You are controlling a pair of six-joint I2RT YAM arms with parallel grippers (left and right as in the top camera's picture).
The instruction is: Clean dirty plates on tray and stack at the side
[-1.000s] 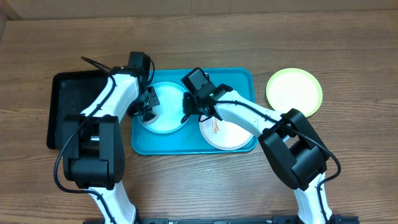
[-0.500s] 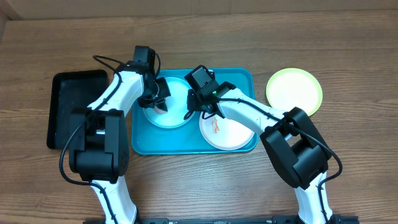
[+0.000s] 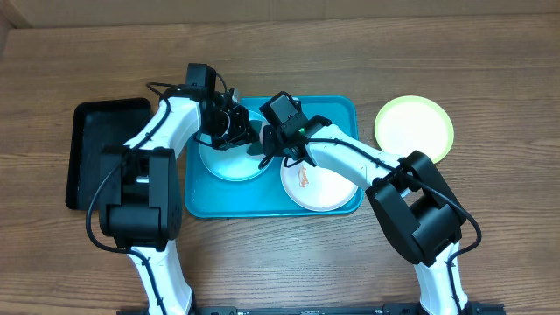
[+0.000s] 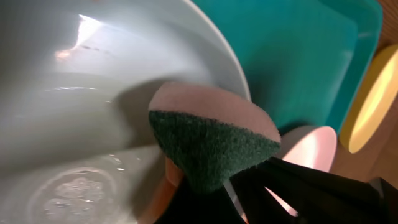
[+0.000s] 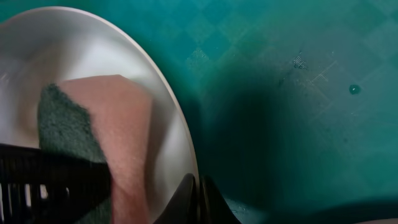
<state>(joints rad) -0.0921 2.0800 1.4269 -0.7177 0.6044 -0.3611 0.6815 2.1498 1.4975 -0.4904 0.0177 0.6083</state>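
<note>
The light blue plate [image 3: 223, 162] lies in the left half of the turquoise tray [image 3: 337, 114]. My left gripper [image 3: 238, 131] is shut on a pink sponge with a green scrub face [image 4: 211, 140], pressed on the plate's inner surface [image 4: 93, 93] near its right rim. My right gripper [image 3: 265, 150] is shut on that plate's right rim [image 5: 180, 143], fingertips [image 5: 186, 193] pinching the edge. The sponge also shows in the right wrist view [image 5: 106, 130]. The white plate [image 3: 319, 185] with an orange smear lies in the tray's right half. The yellow-green plate [image 3: 414, 129] lies on the table to the right.
A black rectangular tray [image 3: 105, 149] lies left of the turquoise tray. Both arms meet over the tray's middle. The wooden table [image 3: 289, 262] extends in front; its back edge runs along the top.
My left gripper has moved right with the sponge, from the light blue plate's left edge across to its right side. The right gripper has stayed on the rim.
</note>
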